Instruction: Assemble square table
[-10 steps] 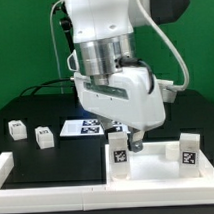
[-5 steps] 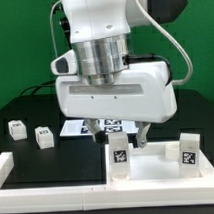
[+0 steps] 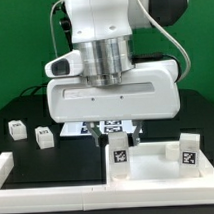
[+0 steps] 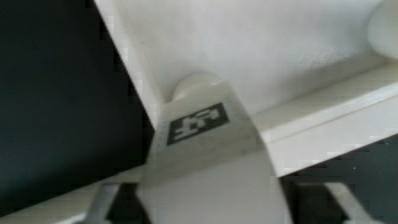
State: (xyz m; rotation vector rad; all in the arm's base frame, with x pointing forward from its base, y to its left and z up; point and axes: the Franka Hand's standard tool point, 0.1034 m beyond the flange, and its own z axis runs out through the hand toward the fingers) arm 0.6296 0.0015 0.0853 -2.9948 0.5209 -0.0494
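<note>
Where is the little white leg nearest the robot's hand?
That leg stands upright on the table top, at its end toward the exterior view's left, between the fingers; another leg stands toward that view's right.

Green backdrop [image 3: 21,38] at rear; blk tabletop [image 3: 67,158]; bright, even light.
</note>
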